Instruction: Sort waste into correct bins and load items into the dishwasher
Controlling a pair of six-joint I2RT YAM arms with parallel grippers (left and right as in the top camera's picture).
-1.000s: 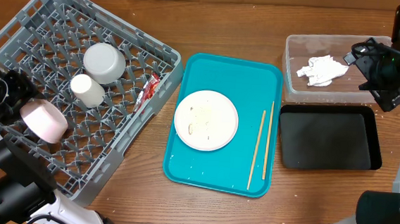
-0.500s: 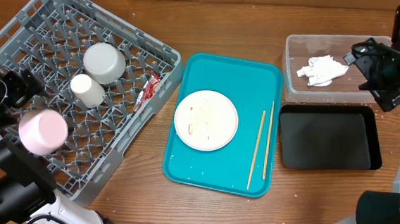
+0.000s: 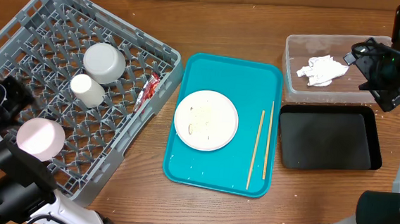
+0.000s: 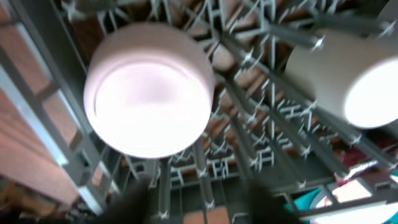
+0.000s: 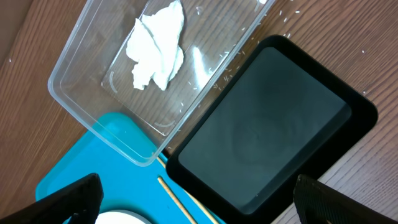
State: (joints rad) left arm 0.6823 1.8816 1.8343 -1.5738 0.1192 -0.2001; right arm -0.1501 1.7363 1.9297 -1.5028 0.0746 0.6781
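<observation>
Light falls bright and even from above — shadows beside the grey rack [image 3: 50, 38] and teal tray [image 3: 231, 75] are soft and short. The left wrist view is smeared with blur; ahead of the left fingers [image 4: 140, 208] the bowl [image 4: 149, 90] glows washed-out. Between the right fingers [image 5: 68, 199] the clear tub [image 5: 205, 62] shows white glare streaks, the black tray [image 5: 273, 130] a dull sheen — both sharp.

The dish rack [image 3: 50, 38] is matt grey plastic, while the bowl [image 3: 105, 61], cup [image 3: 86, 89] and plate [image 3: 206, 119] are smooth glazed crockery, the bowl pale pink and the others white. The teal tray [image 3: 217, 173] is smooth plastic with a slight sheen, the chopsticks [image 3: 256, 150] pale bare wood, and the table [image 3: 227, 22] brown wood with visible grain. The tub [image 5: 93, 74] is clear glossy plastic, the napkin [image 5: 155, 46] crumpled soft paper — the black tray [image 5: 267, 124] glossy and smooth.
</observation>
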